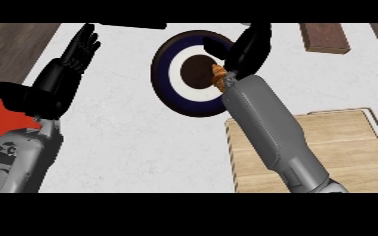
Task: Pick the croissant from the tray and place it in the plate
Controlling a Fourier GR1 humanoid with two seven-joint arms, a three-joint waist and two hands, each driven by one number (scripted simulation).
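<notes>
Right hand (pixel 247 47) is open over the croissant (pixel 219 76) and the plate (pixel 168 75), beyond the wooden tray (pixel 347 135), while the left hand (pixel 80 50) rests open, fingers straight, at upper left.

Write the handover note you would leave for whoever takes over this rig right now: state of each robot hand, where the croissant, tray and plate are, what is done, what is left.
Left robot hand: open, fingers up, resting at the upper left, holding nothing.
Right robot hand: over the plate, fingers open; only a brown piece of the croissant shows beside the wrist.
Tray: wooden, lower right, partly hidden by the right forearm; nothing shows on its visible part.
Done: croissant picked off the tray and brought to the plate; whether it already touches the plate cannot be told.
Left: make sure it is released on the plate, then draw the right hand back.
</notes>
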